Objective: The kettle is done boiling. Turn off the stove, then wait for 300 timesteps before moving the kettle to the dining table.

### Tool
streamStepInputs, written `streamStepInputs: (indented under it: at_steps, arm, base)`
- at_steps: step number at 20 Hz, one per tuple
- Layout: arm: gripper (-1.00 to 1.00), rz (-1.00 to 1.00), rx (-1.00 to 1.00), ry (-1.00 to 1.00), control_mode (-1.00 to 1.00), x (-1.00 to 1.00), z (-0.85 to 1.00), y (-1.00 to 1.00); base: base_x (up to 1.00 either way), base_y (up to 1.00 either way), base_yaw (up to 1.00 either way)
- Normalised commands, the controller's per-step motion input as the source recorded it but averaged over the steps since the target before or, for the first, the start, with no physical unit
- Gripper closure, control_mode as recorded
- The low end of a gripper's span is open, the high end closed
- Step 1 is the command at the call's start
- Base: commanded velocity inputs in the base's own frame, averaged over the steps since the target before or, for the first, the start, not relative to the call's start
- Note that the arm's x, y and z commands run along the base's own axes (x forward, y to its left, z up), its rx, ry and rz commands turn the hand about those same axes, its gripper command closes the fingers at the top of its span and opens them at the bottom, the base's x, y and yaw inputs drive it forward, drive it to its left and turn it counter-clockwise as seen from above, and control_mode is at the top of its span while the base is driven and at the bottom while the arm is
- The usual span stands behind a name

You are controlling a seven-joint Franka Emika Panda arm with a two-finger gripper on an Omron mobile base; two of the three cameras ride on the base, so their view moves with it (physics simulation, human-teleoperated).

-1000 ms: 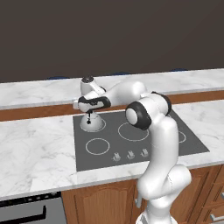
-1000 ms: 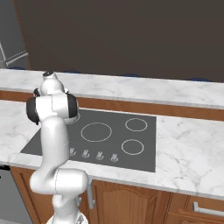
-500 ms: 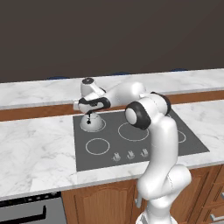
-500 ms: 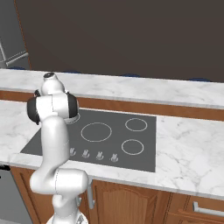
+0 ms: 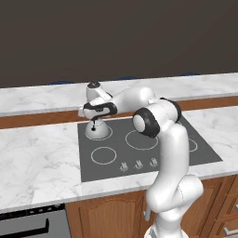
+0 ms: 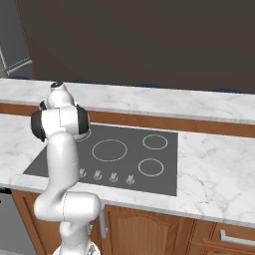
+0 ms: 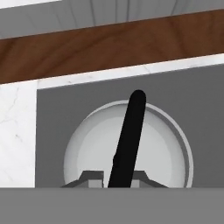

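Gripper (image 5: 95, 122) points straight down over the kettle (image 5: 97, 130), jaws drawn in tight on the black handle (image 7: 127, 142). In the hand view the handle runs up between the two fingertips (image 7: 92, 176), which press it from either side; the kettle's round silver body (image 7: 87, 148) spreads out under it.

Kettle sits on the rear left burner of the stove (image 5: 181, 153), inside its white ring, close to the stove's back edge.

Wrist is level above the kettle, hand's dark band facing the left base camera. Forearm reaches from the wrist back and to the right, nearly horizontal, over the stove's rear half. Elbow joint (image 5: 151, 122), big and dark-faced, hangs over the stove's middle; from it the upper arm drops steeply to the base at the counter's front. In the right base view the elbow (image 6: 60, 122) hides the hand and kettle.

Row of knobs (image 5: 138, 164) along the stove's front edge, well apart from the hand. Marble counter (image 5: 37, 158) surrounds the stove; a wood strip (image 7: 109, 43) runs behind it.
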Motion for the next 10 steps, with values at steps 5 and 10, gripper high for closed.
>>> streamStepInputs:
  at_steps: [5, 10]
  arm:
    - [1.0, -0.04, 0.0, 0.0, -1.0, -0.02, 0.23, 0.0]
    - [1.0, -0.07, -0.01, 0.0, -1.0, -0.04, 0.37, 0.0]
  base:
    - [0.0, 0.0, 0.0]
    - [0.0, 0.0, 0.0]
